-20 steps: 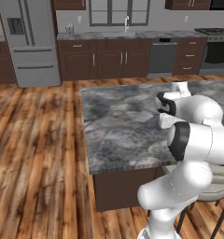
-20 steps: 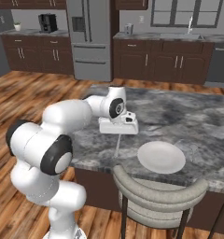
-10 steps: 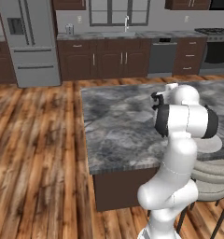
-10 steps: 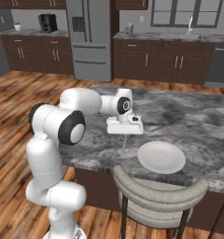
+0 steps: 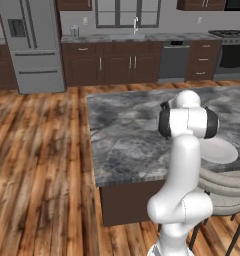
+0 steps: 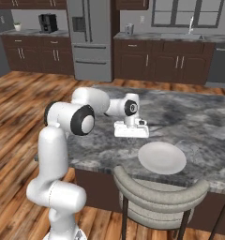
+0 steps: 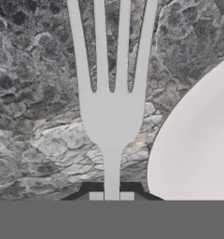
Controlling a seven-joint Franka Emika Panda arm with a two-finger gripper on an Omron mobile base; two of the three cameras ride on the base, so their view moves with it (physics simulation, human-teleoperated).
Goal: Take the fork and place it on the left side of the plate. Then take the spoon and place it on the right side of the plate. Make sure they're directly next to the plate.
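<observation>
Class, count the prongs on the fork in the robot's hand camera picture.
4. The fork has four prongs side by side, pointing up the hand view over the marble counter, left of the plate.

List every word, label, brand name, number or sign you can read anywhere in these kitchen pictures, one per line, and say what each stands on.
None: no readable text shows in any view.
The fork, the plate and the stone counter are plain.
The fridge has a dark panel on its door, too small to show any writing.
The dishwasher and the stove show no legible marks.
</observation>
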